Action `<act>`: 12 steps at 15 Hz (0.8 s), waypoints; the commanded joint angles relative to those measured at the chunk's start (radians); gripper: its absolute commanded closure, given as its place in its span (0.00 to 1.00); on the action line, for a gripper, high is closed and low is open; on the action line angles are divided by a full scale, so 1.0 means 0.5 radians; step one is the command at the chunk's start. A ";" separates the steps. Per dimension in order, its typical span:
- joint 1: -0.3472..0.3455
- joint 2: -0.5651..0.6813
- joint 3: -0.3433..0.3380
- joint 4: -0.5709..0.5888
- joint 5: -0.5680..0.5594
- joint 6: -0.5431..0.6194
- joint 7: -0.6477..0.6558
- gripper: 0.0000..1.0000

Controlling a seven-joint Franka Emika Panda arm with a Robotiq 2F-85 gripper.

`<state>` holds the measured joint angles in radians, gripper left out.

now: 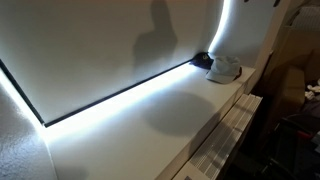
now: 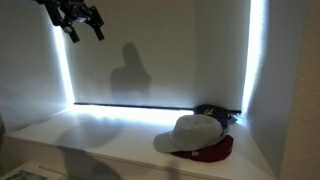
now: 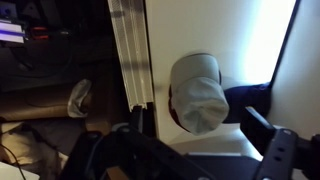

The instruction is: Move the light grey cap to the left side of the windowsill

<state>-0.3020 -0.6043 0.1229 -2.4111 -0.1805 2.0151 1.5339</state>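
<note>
Up at the left in an exterior view, your gripper (image 2: pixel 86 34) hangs high above the counter (image 2: pixel 100 135), fingers apart and holding nothing. Near the right end, the grey cap (image 2: pixel 192 131) lies on the red cap (image 2: pixel 216 153). Its long axis runs along the counter, and its brim seems to point left. A dark object (image 2: pixel 212 111) sits behind them in the corner.

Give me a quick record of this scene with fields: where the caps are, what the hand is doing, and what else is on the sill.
light grey cap: on the windowsill, at the picture-right end in an exterior view
dark red cap: partly under the light grey cap
dark object: behind the caps, in the corner
hand: open, empty, high above the opposite end
task status: light grey cap not yet grasped or moved
</note>
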 commanded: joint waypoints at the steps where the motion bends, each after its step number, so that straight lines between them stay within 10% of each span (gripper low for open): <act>1: 0.046 0.072 -0.067 -0.005 -0.028 -0.016 0.076 0.00; 6: 0.071 0.095 -0.084 0.002 -0.027 -0.011 0.089 0.00; 12: -0.068 0.570 -0.104 0.302 -0.160 0.169 0.794 0.00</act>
<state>-0.3074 -0.4641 0.0950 -2.3642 -0.2259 2.0621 1.8094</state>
